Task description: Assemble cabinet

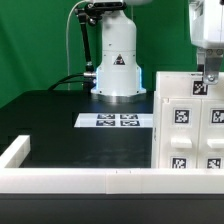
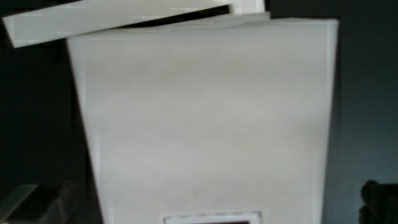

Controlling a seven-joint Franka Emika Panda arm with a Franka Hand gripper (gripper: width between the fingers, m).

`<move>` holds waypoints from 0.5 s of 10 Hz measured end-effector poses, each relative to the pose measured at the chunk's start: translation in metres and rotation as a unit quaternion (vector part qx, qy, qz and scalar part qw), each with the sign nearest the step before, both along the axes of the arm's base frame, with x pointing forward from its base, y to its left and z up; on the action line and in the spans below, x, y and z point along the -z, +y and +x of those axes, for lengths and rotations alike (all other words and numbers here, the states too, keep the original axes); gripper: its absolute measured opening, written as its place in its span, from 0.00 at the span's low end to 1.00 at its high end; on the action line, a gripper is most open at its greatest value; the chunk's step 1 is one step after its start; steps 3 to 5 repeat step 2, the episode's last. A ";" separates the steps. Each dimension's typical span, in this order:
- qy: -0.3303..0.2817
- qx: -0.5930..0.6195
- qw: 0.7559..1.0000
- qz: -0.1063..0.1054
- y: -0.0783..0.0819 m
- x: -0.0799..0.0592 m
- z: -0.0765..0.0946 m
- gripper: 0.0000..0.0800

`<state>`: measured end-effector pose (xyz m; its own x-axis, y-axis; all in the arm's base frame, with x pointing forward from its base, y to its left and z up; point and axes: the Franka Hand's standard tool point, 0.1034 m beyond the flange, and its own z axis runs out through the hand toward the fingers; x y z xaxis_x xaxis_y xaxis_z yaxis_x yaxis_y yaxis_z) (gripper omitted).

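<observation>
Pincer (image 1: 203,78) sits on the cabinet (image 1: 190,120) top; I can't tell its state (tags unreadable), marker board (image 1: 116,121) beside cabinet.

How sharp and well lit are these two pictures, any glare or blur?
Exterior view: evenly lit and fairly sharp; the cabinet shows readable tags, and its white faces look bright, nearly washed out. Wrist view: soft and blurry, the cabinet a pale white slab with no surface detail against a dark background.
</observation>
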<state>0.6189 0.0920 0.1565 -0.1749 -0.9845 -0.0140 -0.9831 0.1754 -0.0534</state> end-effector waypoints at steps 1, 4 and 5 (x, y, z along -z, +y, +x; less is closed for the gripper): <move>0.000 -0.001 1.000 0.000 0.001 0.000 0.000 1.00; 0.000 -0.003 1.000 0.000 0.001 0.000 0.000 1.00; 0.000 -0.003 1.000 0.000 0.001 0.000 0.000 1.00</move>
